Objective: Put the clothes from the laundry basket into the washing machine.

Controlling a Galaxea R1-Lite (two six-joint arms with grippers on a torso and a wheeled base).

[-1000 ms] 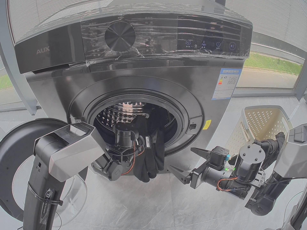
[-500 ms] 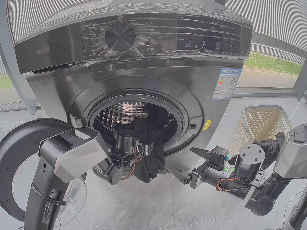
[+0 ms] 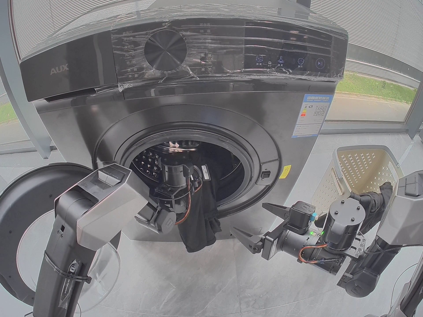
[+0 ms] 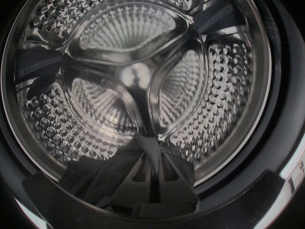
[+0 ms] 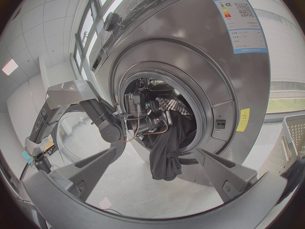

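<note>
The grey washing machine (image 3: pixel 264 124) stands with its round door (image 3: pixel 26 208) swung open to the left. My left gripper (image 4: pixel 152 156) is at the mouth of the steel drum (image 4: pixel 133 73), shut on a black garment (image 4: pixel 95 175). Most of that black garment (image 3: pixel 198 225) hangs out over the lower rim toward the floor. My right gripper (image 3: pixel 249 219) is open and holds nothing, low in front of the machine, right of the hanging cloth. The beige laundry basket (image 3: pixel 365 164) stands at the right with more dark clothes (image 3: pixel 370 201) in it.
The grey tiled floor (image 3: pixel 176 278) lies bare in front of the machine. Behind it run a glass wall and metal posts. From the right wrist view, the left arm (image 5: pixel 105 124) crosses the opening and the basket's corner (image 5: pixel 295 134) sits beside the machine.
My left wrist has risen and pushed deeper into the drum opening, drawing the black garment's top up and in. The right arm has not moved.
</note>
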